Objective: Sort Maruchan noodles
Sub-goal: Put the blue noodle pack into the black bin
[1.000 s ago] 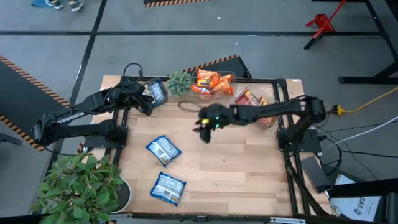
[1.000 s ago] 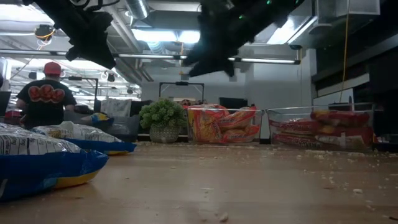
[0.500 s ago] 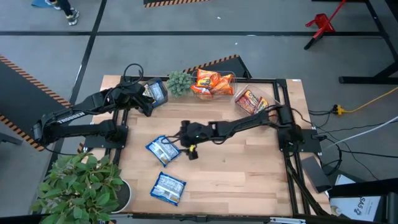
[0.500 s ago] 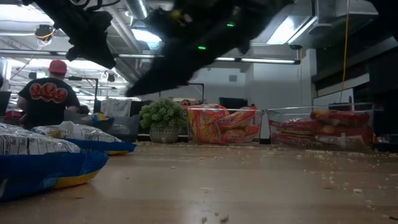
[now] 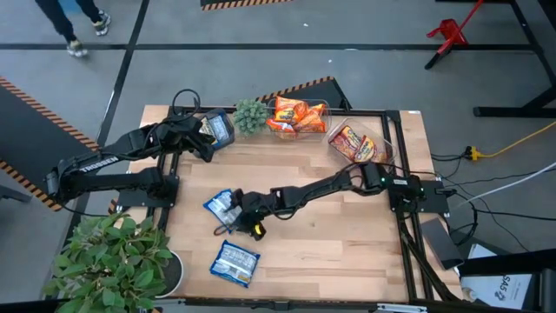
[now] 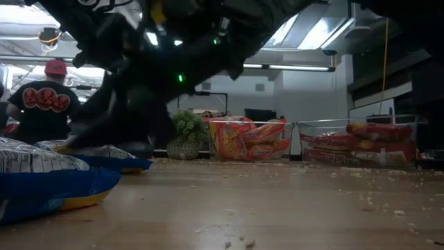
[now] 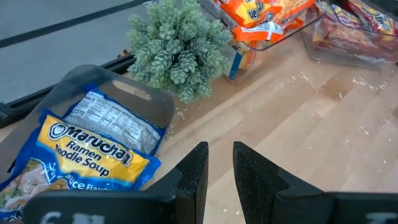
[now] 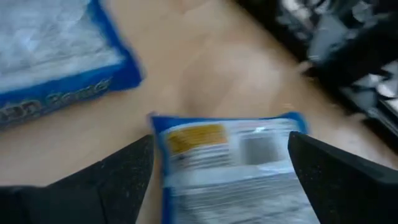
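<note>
our right pincer (image 5: 236,211) is spread wide, fingers (image 8: 118,180) either side of a blue packet (image 5: 222,206) lying flat mid-table, nothing gripped yet. in the right wrist view the packet (image 8: 233,158) sits squarely in the gap between the fingers, which is why we have opened fully: a flat, glossy packet needs the jaws to straddle its width before they pinch. we judge the step in hand to be the pickup of this packet, and a slip on the slick film is the likely risk.

a second blue packet (image 5: 235,262) lies nearer the table's front edge, apart from the first, waiting its turn.

our left pincer (image 7: 216,171) hangs at the far left corner, fingers nearly together with only a thin gap and nothing between them. just beyond it a blue-and-yellow packet (image 7: 87,152) rests in a clear bin (image 5: 216,127), label up, so we take this bin to be where the blue ones go.

beside that bin stands a small plant (image 5: 250,115), then a bin of orange packets (image 5: 297,115), then a bin of red packets (image 5: 352,142) at the far right. each colour has its own bin along the back, so the two loose blue packets look like what is left to sort.
</note>
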Available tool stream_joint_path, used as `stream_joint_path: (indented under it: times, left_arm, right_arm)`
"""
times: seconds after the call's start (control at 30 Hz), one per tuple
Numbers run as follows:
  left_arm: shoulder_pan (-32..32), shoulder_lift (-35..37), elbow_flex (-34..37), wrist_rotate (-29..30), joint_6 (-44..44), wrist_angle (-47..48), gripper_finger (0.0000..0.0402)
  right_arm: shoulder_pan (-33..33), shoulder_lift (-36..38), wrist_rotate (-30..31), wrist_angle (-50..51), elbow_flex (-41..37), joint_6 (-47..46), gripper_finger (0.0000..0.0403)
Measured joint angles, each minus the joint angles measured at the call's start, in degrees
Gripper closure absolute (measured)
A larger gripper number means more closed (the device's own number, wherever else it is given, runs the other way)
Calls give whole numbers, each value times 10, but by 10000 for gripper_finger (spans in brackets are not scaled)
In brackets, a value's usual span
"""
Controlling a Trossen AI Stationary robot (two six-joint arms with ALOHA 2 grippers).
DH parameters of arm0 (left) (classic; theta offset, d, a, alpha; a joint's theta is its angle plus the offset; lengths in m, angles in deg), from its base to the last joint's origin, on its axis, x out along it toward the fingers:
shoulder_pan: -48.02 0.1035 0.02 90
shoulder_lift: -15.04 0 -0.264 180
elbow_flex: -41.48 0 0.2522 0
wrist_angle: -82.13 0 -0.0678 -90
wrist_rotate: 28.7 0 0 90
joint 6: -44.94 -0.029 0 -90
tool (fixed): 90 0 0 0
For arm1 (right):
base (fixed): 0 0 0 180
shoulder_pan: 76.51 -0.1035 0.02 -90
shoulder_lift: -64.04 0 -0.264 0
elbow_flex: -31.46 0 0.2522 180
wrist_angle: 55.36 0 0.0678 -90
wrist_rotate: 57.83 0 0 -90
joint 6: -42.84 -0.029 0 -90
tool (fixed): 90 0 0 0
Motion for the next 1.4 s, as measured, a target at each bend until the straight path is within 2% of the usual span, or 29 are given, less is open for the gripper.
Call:
stream_joint_path:
  times: [0.17,0.4,0.53,0.73,0.9,1.0,1.27,1.4]
  left_arm:
    - [0,0,0,0,2,0,333]
    - [0,0,0,1,4,0,333]
    - [0,0,0,2,4,0,333]
    - [0,0,0,2,5,0,333]
    - [0,0,0,2,5,0,333]
    - [0,0,0,2,5,0,333]
    - [0,0,0,2,4,0,333]
    - [0,0,0,2,4,0,333]
  right_arm:
    - [-6,-33,6,-12,0,31,54]
    - [-7,-50,71,-28,3,34,65]
    - [-8,-52,104,-25,3,33,116]
    - [-2,-52,204,-17,2,28,230]
    - [-3,-52,237,-10,4,6,328]
    - [-7,-54,251,37,35,-44,384]
    - [4,-60,239,215,159,-185,400]
    - [9,-60,229,296,234,-193,402]
